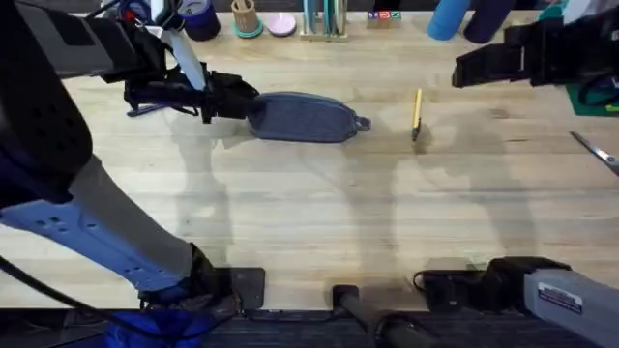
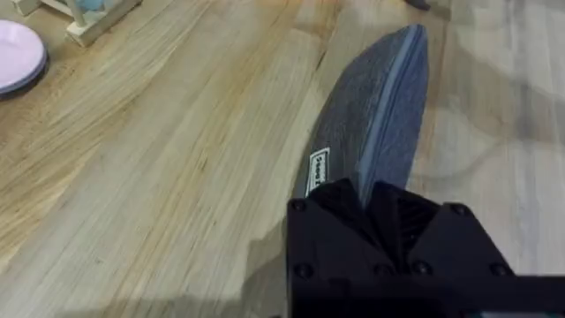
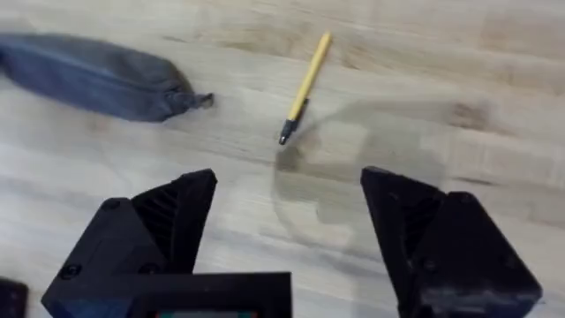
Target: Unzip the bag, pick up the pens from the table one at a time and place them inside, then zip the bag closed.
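The blue-grey bag (image 1: pixel 305 116) lies lengthwise on the table (image 1: pixel 309 213), its zipper pull (image 1: pixel 363 123) at its right end. My left gripper (image 1: pixel 240 101) is shut on the bag's left end. In the left wrist view the black fingers (image 2: pixel 415 221) pinch that end, and the bag (image 2: pixel 380 115) stretches away with its zipper closed. A yellow pen (image 1: pixel 417 114) with a dark tip lies to the right of the bag. My right gripper (image 1: pixel 462 71) hovers open, to the right of the pen. In the right wrist view the right gripper (image 3: pixel 290 181) has the yellow pen (image 3: pixel 305 87) and the bag (image 3: pixel 97 75) beyond it. A slim dark blue stick (image 1: pixel 137 109) peeks from under the left arm.
Along the far edge stand a dark blue cup (image 1: pixel 200 19), a wooden holder (image 1: pixel 245 17), a pink dish (image 1: pixel 281 25), a rack (image 1: pixel 324 19) and a blue cylinder (image 1: pixel 450 19). Silver scissors (image 1: pixel 595 150) and a green mat (image 1: pixel 592 97) lie at the right.
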